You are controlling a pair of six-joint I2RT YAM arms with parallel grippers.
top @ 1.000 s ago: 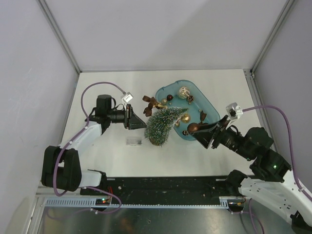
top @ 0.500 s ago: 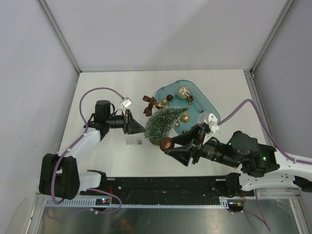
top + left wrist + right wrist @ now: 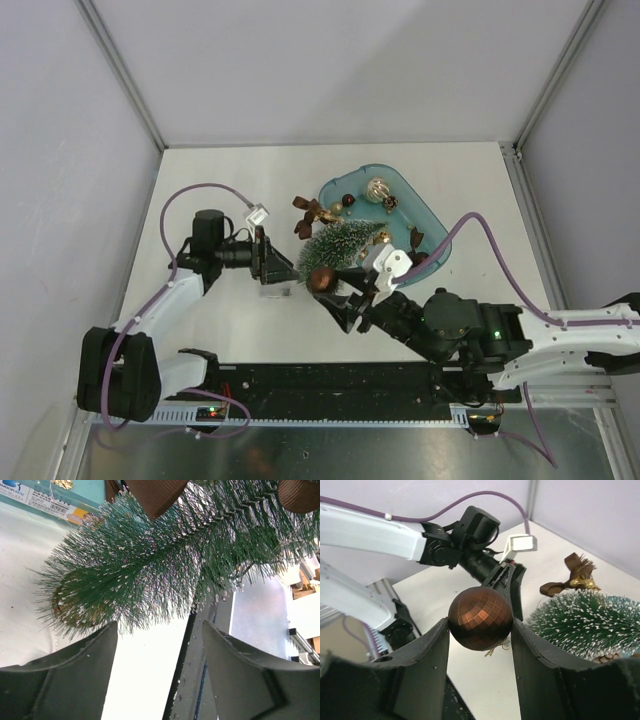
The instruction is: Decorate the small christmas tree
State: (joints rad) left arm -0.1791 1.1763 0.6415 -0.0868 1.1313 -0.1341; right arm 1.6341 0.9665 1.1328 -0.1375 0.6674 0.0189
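Right pincer [image 3: 480, 635] pinching brown ball [image 3: 480, 615], left pincer [image 3: 159, 630] spread beside small christmas tree [image 3: 335, 250] mid-table [image 3: 220, 180] by teal tray [image 3: 400, 175]: probably steady tree base, ease ball gently into bristles.

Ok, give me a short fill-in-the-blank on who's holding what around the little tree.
The left arm's jaws stand ____ facing the small frosted dark-green bottle-brush tree, gripping nothing.
The right arm's jaws grip a faceted copper-brown ball ornament, not yet hung on the ____.
A round gold bauble lies inside the teal oval tray; the brown ribbon bow lies ____ it.
Missing words: open; tree; outside.
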